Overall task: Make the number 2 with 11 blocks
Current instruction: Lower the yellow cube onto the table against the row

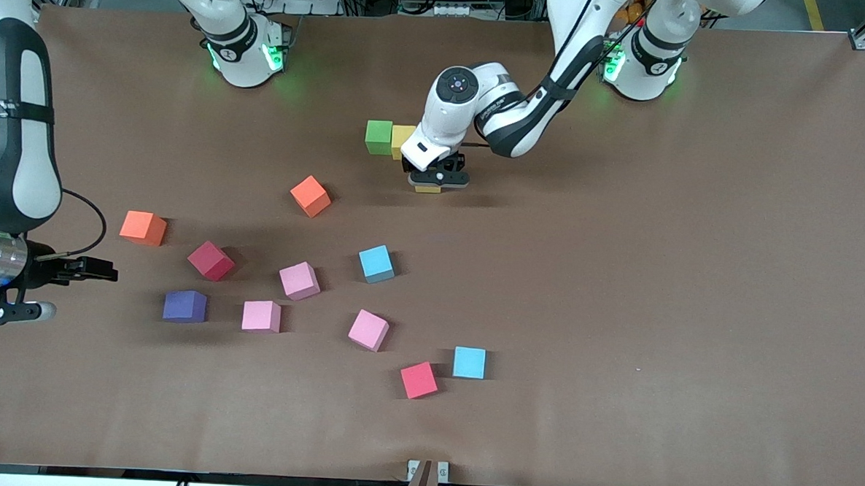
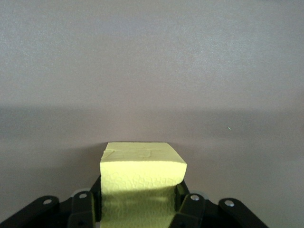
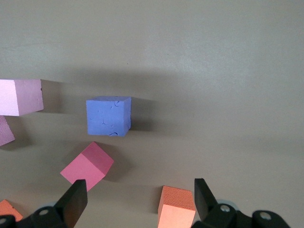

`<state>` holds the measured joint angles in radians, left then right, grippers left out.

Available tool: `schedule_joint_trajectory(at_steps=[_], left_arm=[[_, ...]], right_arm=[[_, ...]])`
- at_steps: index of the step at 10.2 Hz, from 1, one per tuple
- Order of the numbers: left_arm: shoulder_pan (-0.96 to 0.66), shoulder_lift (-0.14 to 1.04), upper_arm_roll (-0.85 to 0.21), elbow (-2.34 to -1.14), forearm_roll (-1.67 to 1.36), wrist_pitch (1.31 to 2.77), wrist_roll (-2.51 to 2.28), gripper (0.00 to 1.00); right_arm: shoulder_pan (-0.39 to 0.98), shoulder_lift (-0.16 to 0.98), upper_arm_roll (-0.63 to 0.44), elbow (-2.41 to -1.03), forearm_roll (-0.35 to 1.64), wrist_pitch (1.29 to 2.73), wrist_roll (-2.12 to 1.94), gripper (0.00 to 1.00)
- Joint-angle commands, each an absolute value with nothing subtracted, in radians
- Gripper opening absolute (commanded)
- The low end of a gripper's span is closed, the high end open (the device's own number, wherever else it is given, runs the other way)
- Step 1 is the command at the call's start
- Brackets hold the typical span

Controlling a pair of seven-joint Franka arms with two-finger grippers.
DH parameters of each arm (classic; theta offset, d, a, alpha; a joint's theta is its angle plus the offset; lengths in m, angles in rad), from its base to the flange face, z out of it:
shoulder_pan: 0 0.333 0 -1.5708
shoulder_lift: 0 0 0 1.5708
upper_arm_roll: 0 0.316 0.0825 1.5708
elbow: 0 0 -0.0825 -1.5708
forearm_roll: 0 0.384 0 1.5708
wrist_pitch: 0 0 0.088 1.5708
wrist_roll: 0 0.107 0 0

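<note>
ten loose blocks lie scattered over the brown table [image 1: 693,284], mostly toward the right arm's end. nearest the front camera sit a red block [image 1: 419,380] and a light blue block [image 1: 469,362], just beside each other. a little farther from the camera come a pink block [image 1: 368,330], another pink block [image 1: 261,316] and a purple block [image 1: 184,306]. farther again are a third pink block [image 1: 299,280], a second light blue block [image 1: 376,263] and a dark red block [image 1: 210,260], then an orange block [image 1: 142,227] and another orange block [image 1: 310,195].

the right gripper [image 1: 88,268] hangs above the table's edge at the right arm's end, over the bare table near the purple and orange blocks, its jaws apart with nothing between them; the arm looks to be waiting. in its wrist view the purple block [image 3: 108,116] sits apart from the dark red one [image 3: 87,167].

farthest from the camera, a green block [image 1: 379,137] and a yellow block [image 1: 402,141] stand touching in a row. the left gripper [image 1: 435,181] is down at the table right beside the yellow one, jaws clamped on a second yellow block [image 2: 141,185], which pokes out between the black fingers [image 2: 189,209] in the left wrist view.
</note>
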<state>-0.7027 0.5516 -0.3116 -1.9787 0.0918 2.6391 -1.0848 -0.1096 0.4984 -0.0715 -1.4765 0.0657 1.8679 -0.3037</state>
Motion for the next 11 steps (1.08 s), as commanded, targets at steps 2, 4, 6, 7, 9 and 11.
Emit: schedule_joint_trajectory(at_steps=[2, 4, 6, 7, 9, 11], left_arm=[[-0.703, 0.541, -0.314, -1.991, 0.133, 2.655, -1.121, 0.68], [-0.704, 0.541, -0.314, -1.99, 0.133, 2.655, -1.126, 1.0], [-0.704, 0.54, -0.314, -1.99, 0.133, 2.655, -1.14, 1.0], [-0.704, 0.541, -0.314, -1.988, 0.133, 2.655, -1.143, 1.0], [-0.704, 0.54, -0.314, -1.988, 0.133, 2.655, -1.154, 1.0], [-0.704, 0.541, -0.314, -1.988, 0.133, 2.655, -1.172, 1.0]], right_arm=[[-0.121, 0.5, -0.061, -1.471, 0.084, 1.867, -0.321, 1.0], [-0.121, 0.5, -0.061, -1.471, 0.084, 1.867, -0.321, 1.0], [-0.121, 0.5, -0.061, -1.471, 0.084, 1.867, -0.321, 1.0], [-0.121, 0.5, -0.061, -1.471, 0.084, 1.867, -0.321, 1.0], [-0.121, 0.5, -0.061, -1.471, 0.084, 1.867, -0.321, 1.0], [-0.121, 0.5, -0.061, -1.471, 0.084, 1.867, -0.321, 1.0]])
